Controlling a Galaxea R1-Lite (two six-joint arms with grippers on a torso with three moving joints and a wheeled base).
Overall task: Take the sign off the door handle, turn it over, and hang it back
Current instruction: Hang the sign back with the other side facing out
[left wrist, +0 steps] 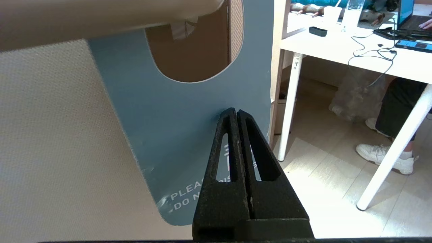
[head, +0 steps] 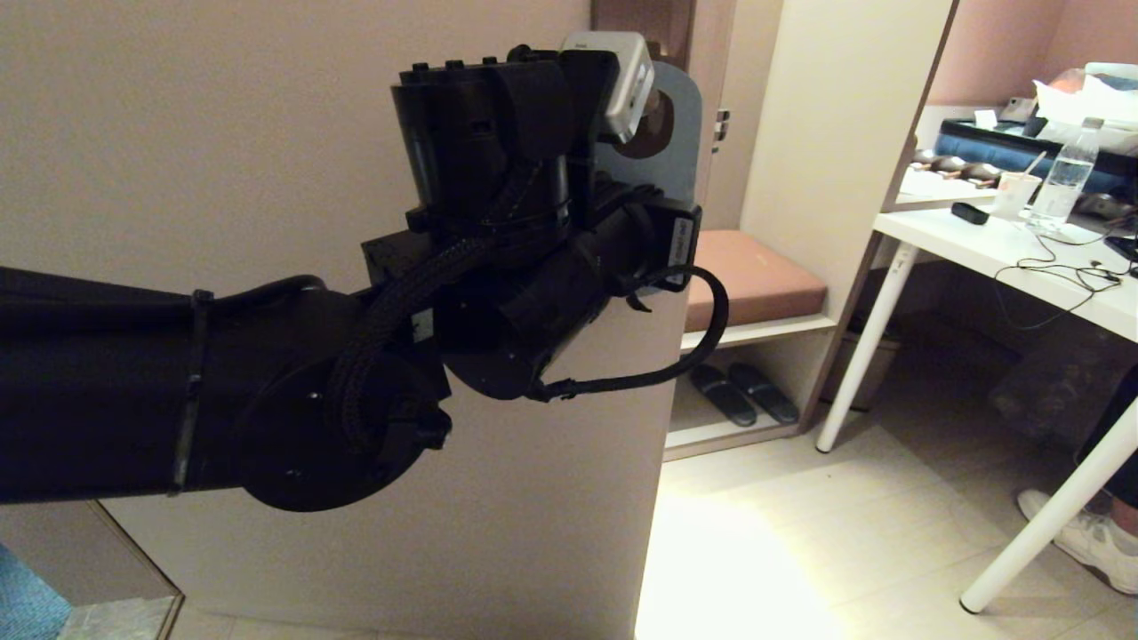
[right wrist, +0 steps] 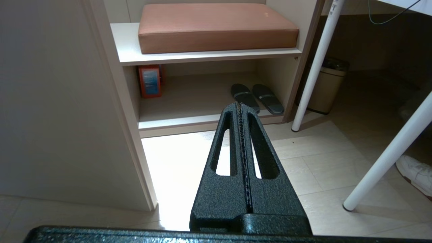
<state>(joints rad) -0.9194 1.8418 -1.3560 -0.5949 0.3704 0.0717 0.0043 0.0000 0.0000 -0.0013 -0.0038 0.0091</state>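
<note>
The sign [left wrist: 162, 111] hangs flat against the door with its blue "PLEASE DO NOT DISTURB" side showing. In the head view only the sign's [head: 680, 133] top edge and hole peek out behind my left wrist. The door handle's dark brown plate [left wrist: 189, 50] shows through the hole, and a pale blurred bar [left wrist: 101, 20], the lever, crosses above it. My left gripper [left wrist: 236, 112] is shut in front of the sign's face, tips close to it, with nothing between the fingers. My right gripper [right wrist: 239, 105] is shut and empty, low over the floor, out of the head view.
The beige door [head: 222, 133] fills the left. Beyond its edge stand a bench with a pink cushion [head: 756, 276] and slippers [head: 742, 391] underneath. A white table [head: 978, 240] with a bottle [head: 1062, 182] and cables stands right, beside a person's shoe [head: 1089, 542].
</note>
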